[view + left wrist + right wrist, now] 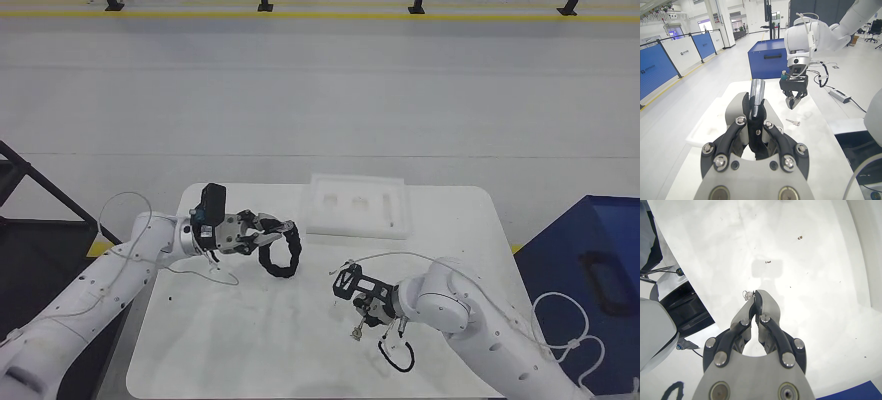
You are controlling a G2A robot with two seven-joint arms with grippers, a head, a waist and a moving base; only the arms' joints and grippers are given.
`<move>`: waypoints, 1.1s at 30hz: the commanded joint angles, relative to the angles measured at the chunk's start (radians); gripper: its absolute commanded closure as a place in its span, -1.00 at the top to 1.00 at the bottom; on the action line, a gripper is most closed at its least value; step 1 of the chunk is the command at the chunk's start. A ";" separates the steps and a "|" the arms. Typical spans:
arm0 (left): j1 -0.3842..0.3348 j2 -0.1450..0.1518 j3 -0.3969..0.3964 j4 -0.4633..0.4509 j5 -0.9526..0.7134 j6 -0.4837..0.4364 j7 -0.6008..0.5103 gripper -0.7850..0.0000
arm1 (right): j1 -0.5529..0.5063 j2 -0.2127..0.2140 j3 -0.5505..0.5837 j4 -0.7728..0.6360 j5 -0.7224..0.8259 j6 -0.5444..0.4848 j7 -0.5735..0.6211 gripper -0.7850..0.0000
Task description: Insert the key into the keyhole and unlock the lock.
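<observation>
My left gripper (755,103) is shut on the lock (757,91), a chrome cylinder with a black sleeved cable, held above the table's left part. In the top view the lock's cable loop (282,260) hangs from the left gripper (266,236). The small silver key (794,122) lies flat on the white table, with its ring at one end. My right gripper (792,106) hovers just above it, fingers shut with nothing between them. In the right wrist view the key (746,295) lies just past the tips of the right gripper (754,295). From above, the key (356,333) is near the table's front middle.
A white foam tray (357,205) with shaped recesses sits at the table's back edge. A blue cabinet (590,260) stands to the right of the white table (250,330). A black cable loop (397,353) hangs off the right arm near the front edge.
</observation>
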 commanded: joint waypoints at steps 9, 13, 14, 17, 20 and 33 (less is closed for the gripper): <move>0.022 0.024 -0.017 -0.039 -0.033 0.000 0.010 -1.00 | -0.008 0.007 -0.002 -0.020 -0.030 -0.052 0.003 -1.00; 0.022 0.024 -0.017 -0.039 -0.033 0.000 0.010 -1.00 | -0.032 0.010 -0.039 -0.038 -0.055 -0.103 0.023 -1.00; 0.022 0.024 -0.017 -0.039 -0.033 0.000 0.010 -1.00 | -0.040 0.010 -0.056 -0.035 -0.067 -0.114 0.022 -1.00; 0.022 0.024 -0.017 -0.039 -0.033 0.000 0.010 -1.00 | -0.047 0.007 -0.088 -0.020 -0.089 -0.129 0.004 -1.00; 0.022 0.024 -0.017 -0.039 -0.033 0.000 0.010 -1.00 | -0.041 0.000 -0.125 0.007 -0.125 -0.130 -0.013 -1.00; 0.022 0.024 -0.017 -0.039 -0.033 0.000 0.010 -1.00 | 0.019 -0.036 -0.230 0.104 -0.204 -0.088 -0.054 -0.68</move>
